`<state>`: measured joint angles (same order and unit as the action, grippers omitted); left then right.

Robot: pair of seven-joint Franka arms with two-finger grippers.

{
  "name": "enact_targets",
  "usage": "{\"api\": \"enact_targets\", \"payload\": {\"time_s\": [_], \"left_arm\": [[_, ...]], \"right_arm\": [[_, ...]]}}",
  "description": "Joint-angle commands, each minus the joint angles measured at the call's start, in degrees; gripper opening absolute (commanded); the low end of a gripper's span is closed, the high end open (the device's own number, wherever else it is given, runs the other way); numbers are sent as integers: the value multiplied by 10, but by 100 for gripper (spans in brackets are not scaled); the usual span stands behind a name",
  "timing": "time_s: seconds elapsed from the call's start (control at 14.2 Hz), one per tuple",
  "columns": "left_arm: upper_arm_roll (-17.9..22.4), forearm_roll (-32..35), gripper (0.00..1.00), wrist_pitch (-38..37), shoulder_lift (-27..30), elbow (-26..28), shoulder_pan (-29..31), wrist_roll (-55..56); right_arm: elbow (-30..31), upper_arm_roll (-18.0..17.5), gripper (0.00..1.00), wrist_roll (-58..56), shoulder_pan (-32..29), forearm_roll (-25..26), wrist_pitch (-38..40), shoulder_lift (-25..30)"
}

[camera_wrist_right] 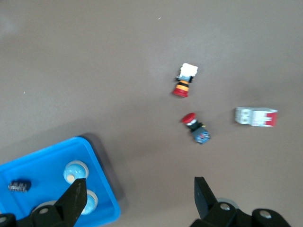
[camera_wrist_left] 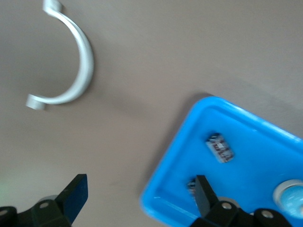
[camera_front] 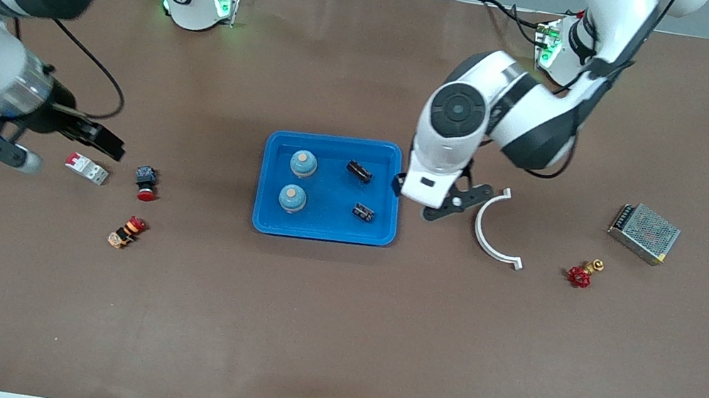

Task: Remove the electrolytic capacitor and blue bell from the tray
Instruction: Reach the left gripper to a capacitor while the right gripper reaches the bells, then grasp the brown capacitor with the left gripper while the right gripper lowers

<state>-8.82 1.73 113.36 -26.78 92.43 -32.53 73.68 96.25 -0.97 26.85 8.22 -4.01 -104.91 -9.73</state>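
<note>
A blue tray (camera_front: pixel 335 140) sits mid-table and holds two round blue bells (camera_front: pixel 303 163) (camera_front: pixel 292 198) and two small dark capacitors (camera_front: pixel 359 171) (camera_front: pixel 363 213). My left gripper (camera_front: pixel 433 201) hangs open and empty over the tray's edge toward the left arm's end. In the left wrist view its fingers straddle the tray rim (camera_wrist_left: pixel 165 165), with one capacitor (camera_wrist_left: pixel 221 147) in full sight and a bell (camera_wrist_left: pixel 291 196) at the frame's border. My right gripper (camera_front: pixel 57 148) is open and empty above the bare table toward the right arm's end. The right wrist view shows both bells (camera_wrist_right: pixel 75 171) (camera_wrist_right: pixel 87 201) in the tray.
A white curved clamp (camera_front: pixel 479 227) lies beside the left gripper. A red valve (camera_front: pixel 582 273) and a metal mesh box (camera_front: pixel 644 233) lie toward the left arm's end. Near the right gripper are a white-and-red breaker (camera_front: pixel 87 168) and two red push buttons (camera_front: pixel 146 182) (camera_front: pixel 128 232).
</note>
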Motion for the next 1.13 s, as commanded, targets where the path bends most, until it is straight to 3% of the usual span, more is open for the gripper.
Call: {"api": "enact_targets", "payload": {"time_s": [0.0,0.21,0.63,0.92,1.06], "left_arm": [[4,-9,100,71,-41,-8,-31,89],[5,-9,100,150,-93,-9,-67,177],[5,-9,100,187,-149,-8,-112,289],[5,-8,83,189,-168,-6,-119,309],[5,-9,69,190,-171,-6,-119,310]], "right_arm": [[12,4,100,70,43,-3,-53,-44],[104,4,100,128,93,-3,-148,-42],[216,4,100,217,175,-3,-280,-46],[256,4,100,258,216,-3,-312,-46],[273,4,100,293,244,-3,-332,-46]]}}
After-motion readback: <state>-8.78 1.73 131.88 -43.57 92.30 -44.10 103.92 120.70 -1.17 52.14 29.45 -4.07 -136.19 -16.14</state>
